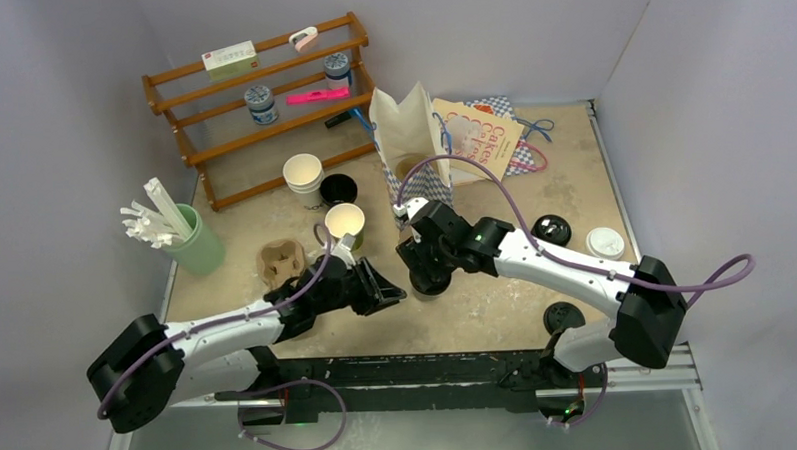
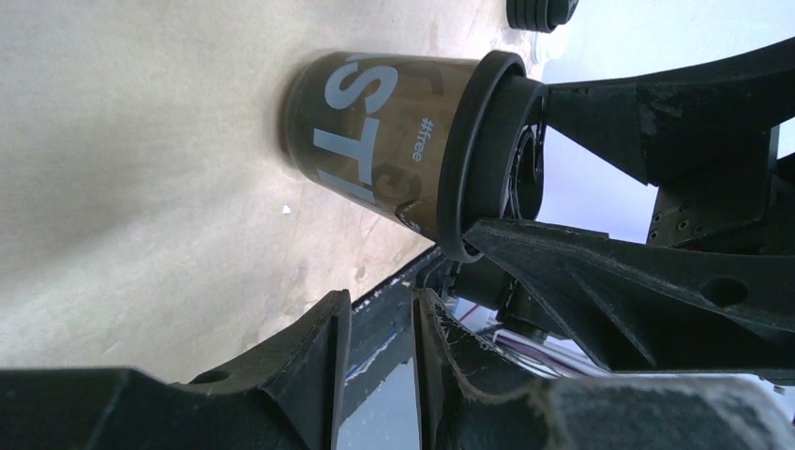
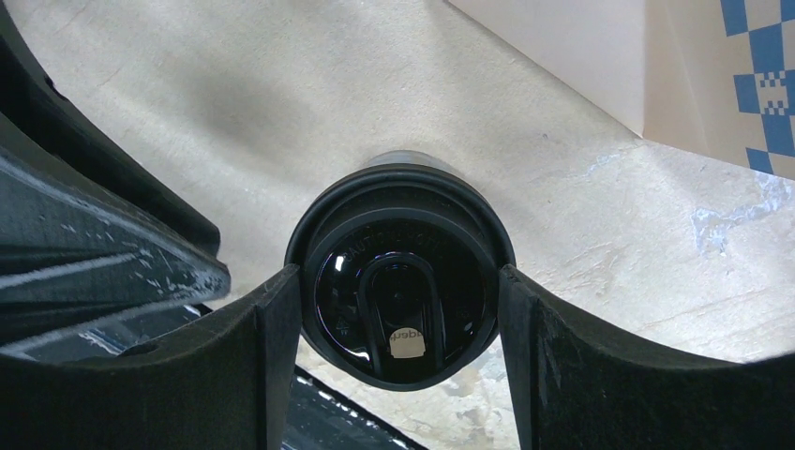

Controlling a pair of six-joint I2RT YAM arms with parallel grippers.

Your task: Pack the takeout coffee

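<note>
The takeout coffee (image 2: 375, 141) stands upright on the table (image 1: 497, 292), near the front edge and between the two arms; its body is dark brown with pale lettering; the black sip lid (image 3: 398, 291) is seated on the rim.

Right gripper (image 3: 397, 281): positioned over the cup from above; one finger presses each side of the lid, so the fingers are spread wide and clamped on the takeout coffee; in the top view the gripper hides most of the cup.

Left gripper (image 2: 380, 305): located just beside the cup on its left, apart from it; the fingers stand with only a narrow gap between them, and nothing is held in that gap.

Surroundings, top view:
- an open white paper bag (image 1: 408, 135) stands upright behind the cup, near the back of the table; a flat printed bag (image 1: 481, 137) lies beside it on the right;
- a green cup with a white inside (image 1: 344, 222) stands behind the left gripper; stacked white cups (image 1: 303, 178) and an open black cup (image 1: 338, 187) stand further back;
- a cardboard cup carrier (image 1: 281, 261) lies left of the left gripper;
- a green holder (image 1: 200, 250) with white sticks stands at the left edge;
- a wooden shelf (image 1: 260, 100) occupies the back left corner;
- a loose black lid (image 1: 552, 228) and a white lid (image 1: 605, 242) lie on the right side.
</note>
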